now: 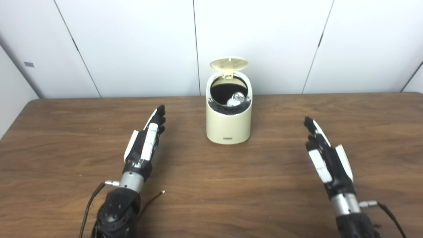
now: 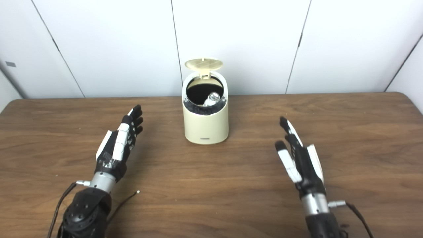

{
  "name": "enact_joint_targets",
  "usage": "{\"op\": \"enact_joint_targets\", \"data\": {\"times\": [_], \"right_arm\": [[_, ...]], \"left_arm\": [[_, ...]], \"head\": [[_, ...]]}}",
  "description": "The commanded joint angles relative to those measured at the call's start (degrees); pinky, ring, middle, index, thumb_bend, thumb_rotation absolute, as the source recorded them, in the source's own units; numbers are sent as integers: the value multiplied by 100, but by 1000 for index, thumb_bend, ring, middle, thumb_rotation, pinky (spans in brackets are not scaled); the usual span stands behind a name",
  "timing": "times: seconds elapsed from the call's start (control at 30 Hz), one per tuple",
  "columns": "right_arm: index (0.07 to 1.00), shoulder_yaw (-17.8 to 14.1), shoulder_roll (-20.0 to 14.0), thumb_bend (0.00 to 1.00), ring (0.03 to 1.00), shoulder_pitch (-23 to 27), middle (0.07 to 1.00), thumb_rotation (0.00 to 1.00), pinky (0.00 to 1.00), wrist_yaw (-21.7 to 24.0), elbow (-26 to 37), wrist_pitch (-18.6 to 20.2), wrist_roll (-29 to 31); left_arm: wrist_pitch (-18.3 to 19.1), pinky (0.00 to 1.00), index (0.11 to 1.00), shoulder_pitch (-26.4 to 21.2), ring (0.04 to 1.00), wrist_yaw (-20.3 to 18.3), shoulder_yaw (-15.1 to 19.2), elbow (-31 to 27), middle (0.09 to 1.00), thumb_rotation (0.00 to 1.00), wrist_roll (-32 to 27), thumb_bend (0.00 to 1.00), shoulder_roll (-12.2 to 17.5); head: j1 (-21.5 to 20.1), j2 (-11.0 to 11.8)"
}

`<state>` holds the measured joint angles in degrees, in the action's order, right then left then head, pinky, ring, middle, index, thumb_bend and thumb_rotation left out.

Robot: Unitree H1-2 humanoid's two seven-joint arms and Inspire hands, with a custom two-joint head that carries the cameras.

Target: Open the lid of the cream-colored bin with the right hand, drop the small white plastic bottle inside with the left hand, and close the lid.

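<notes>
Brown wood-grain table [image 1: 211, 185], smooth, with rounded far corners, running up to a wall of plain white panels [image 1: 132, 43] split by thin dark seams. Two hands, one bin, one bottle, one lid.

Nearest, front-left of the bin: left hand [image 1: 145, 142], black with white plates and a metal wrist cuff, fingers stretched out straight and close together, pointing away, holding nothing. Loose thin black cable [image 1: 152, 200] trailing on the wood by its wrist (white tip at the end). Front-right of the bin, well apart from it: right hand [image 2: 299, 162], same black-and-white build, also spread flat and empty, fingers pointing away, thumb set a little off to the side.

Farther back, between the hands and near the wall: bin [image 2: 206, 124], cream, smooth plastic, a rounded cylinder with a slanted top and a small grey label low on its front. Round mouth open, inside dark, a dark liner edge bunched along the near rim. Inside the bin, toward the right of the mouth: bottle [image 1: 236, 98], small, whitish, shiny, lying tilted (only its upper part showing). Behind the mouth: lid [image 1: 229, 63], a cream disc with a faint grid on its underside, hinged up and standing open.
</notes>
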<state>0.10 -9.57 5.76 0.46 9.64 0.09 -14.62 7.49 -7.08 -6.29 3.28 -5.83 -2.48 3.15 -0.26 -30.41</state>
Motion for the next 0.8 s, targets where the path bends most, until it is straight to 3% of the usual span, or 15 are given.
{"op": "enact_joint_targets", "data": {"times": [0.0,0.2,0.43,0.77], "right_arm": [[942,52,-180,641,965,515,947,1000,947,99,237,51,-192],[929,302,-423,612,956,1461,957,1000,917,525,453,971,-557],[915,664,-620,588,983,2484,965,1000,952,941,175,1560,-1007],[891,1135,-646,589,976,3587,950,1000,929,1126,-785,1460,-1327]], "left_arm": [[-323,1000,1000,-28,1000,96,-14,2,1000,1000,-4,671,-29],[-505,1000,1000,153,1000,216,-74,178,1000,1000,106,635,-123],[-636,1000,1000,242,1000,412,-82,320,1000,1000,112,633,-272],[-663,1000,1000,297,1000,655,-71,462,1000,1000,145,647,-367]], "head": [[-10,-4],[-39,-33],[-41,-61],[-86,-26]]}}
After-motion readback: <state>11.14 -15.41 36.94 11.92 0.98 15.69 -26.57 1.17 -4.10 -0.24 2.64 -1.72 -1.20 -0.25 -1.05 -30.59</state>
